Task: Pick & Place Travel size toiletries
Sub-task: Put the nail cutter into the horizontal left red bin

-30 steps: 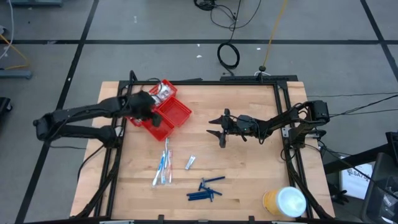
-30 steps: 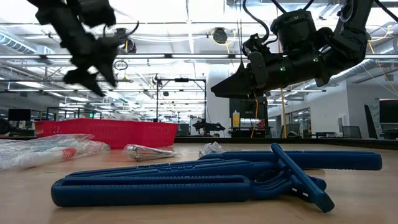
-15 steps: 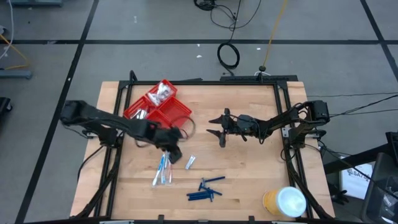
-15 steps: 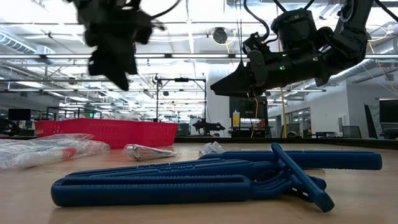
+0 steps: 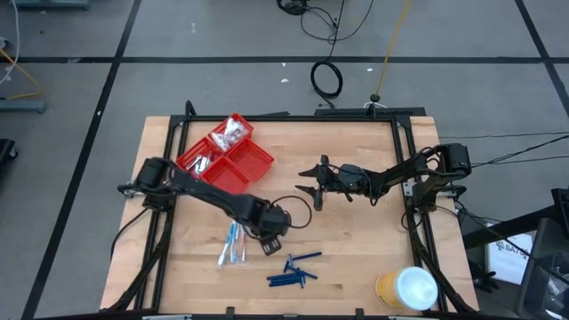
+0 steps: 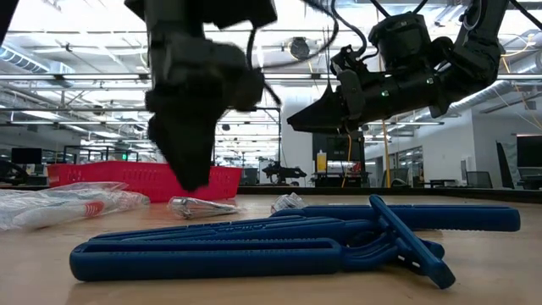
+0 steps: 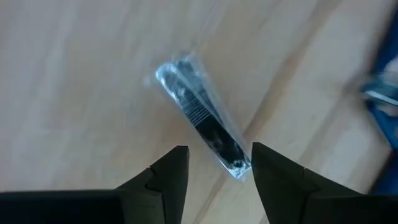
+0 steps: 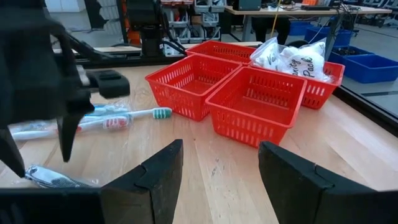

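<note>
Leftmost on the wooden worktop point(image 5: 356, 249): red compartmented tray point(image 5: 238, 164), near the far-left corner, white crinkly packets point(image 5: 232, 133) heaped in its far compartment, silvery pieces in the adjoining one. Next, closer to the near edge: thin blue-and-white toothbrushes point(image 5: 233, 242), lying side by side in clear wrap, apart from the tray. Just beside them: left tool point(image 5: 273, 238), arm stretched across from the left side, lowered over a small wrapped metal clipper point(image 7: 202, 118). Seen from the left wrist: fingers point(image 7: 169, 174) spread apart, one to each side of the clipper's near end, nothing clamped between them, clipper flat on the wood and lying slantwise. From the low view: same clipper point(image 6: 203, 206) resting on the worktop right under the dark, blurred tool point(image 6: 188, 140). Slightly further right, near the front edge: dark blue stick-like pieces point(image 5: 293, 271), loosely crossed, large in the low view's foreground. Right of centre: right tool point(image 5: 313, 189), held above the bare wood, well apart from every item, fingers point(image 8: 163, 168) parted and empty, facing the tray. Far right, at the near corner: large yellow roll with white top point(image 5: 407, 289), standing upright.
</note>
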